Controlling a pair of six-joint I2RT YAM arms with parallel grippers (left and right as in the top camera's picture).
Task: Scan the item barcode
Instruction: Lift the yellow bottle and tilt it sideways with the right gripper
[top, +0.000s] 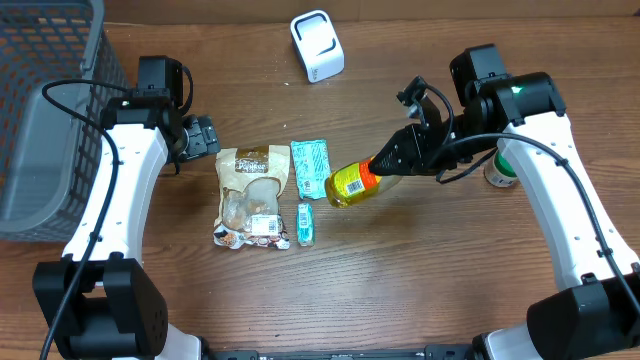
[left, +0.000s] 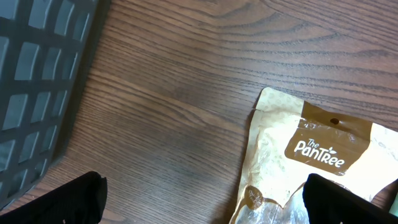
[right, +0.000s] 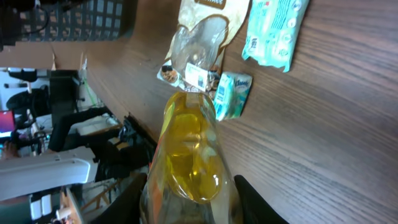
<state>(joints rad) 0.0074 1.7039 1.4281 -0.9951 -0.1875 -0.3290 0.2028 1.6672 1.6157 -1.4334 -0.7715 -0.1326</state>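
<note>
A clear bottle of yellow liquid with a yellow label (top: 355, 183) hangs tilted above the table, base pointing left, and my right gripper (top: 397, 158) is shut on its upper part. In the right wrist view the bottle (right: 189, 149) fills the space between the two black fingers (right: 132, 196). A barcode shows on it. A white scanner (top: 317, 45) stands at the back of the table. My left gripper (top: 205, 137) hovers open at the left, beside the top of a tan snack bag (left: 311, 155), with nothing between its fingers (left: 68, 199).
The tan snack bag (top: 253, 190), a teal packet (top: 311, 168) and a smaller teal packet (top: 306, 224) lie mid-table, below the bottle. A grey mesh basket (top: 40, 120) stands at the far left. A small green-and-white item (top: 497, 172) sits behind the right arm.
</note>
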